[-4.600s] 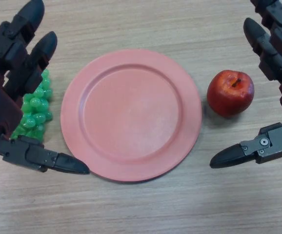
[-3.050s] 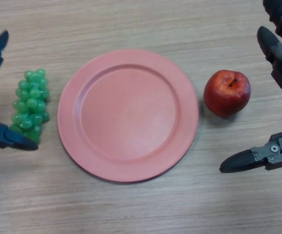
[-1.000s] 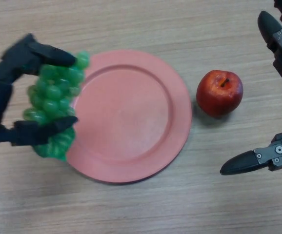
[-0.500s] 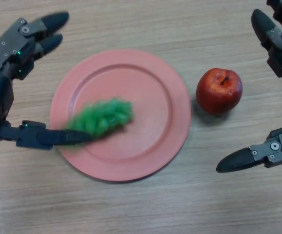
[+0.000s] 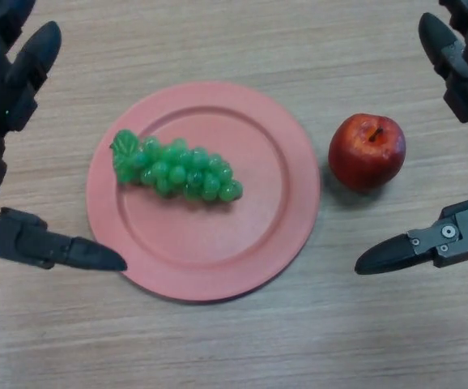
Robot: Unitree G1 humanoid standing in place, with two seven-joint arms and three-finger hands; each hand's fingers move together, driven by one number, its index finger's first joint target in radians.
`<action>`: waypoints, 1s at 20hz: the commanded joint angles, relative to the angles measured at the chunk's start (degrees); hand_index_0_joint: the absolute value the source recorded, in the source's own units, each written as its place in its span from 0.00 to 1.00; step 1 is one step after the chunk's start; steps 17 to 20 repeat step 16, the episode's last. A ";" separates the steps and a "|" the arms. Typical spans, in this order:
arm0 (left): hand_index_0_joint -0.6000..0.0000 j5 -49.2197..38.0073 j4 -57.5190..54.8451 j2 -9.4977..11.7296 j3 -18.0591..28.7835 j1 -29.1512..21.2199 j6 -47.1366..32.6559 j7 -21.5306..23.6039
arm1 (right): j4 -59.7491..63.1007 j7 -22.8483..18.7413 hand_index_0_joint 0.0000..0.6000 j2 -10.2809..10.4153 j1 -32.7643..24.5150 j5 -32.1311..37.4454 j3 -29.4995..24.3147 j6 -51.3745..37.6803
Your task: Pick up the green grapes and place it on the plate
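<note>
A bunch of green grapes [image 5: 177,170] lies on its side in the left half of the round pink plate [image 5: 258,235], free of both hands. My left hand [image 5: 7,105] hovers open at the left edge of the view, its thumb just off the plate's lower left rim and its fingers spread above the table. My right hand [image 5: 461,97] stays open at the right edge, away from the plate.
A red apple [image 5: 367,151] sits on the wooden table [image 5: 234,348] just right of the plate, between the plate and my right hand.
My left hand carried the grapes from the table on the left over onto the plate and let go. It has since drawn back to the left. The right hand barely moved.
</note>
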 commanded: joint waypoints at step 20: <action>1.00 -10.67 -4.03 4.70 6.68 0.03 -1.47 8.85 | -0.12 -2.21 0.00 0.38 -2.15 -0.42 0.09 -7.88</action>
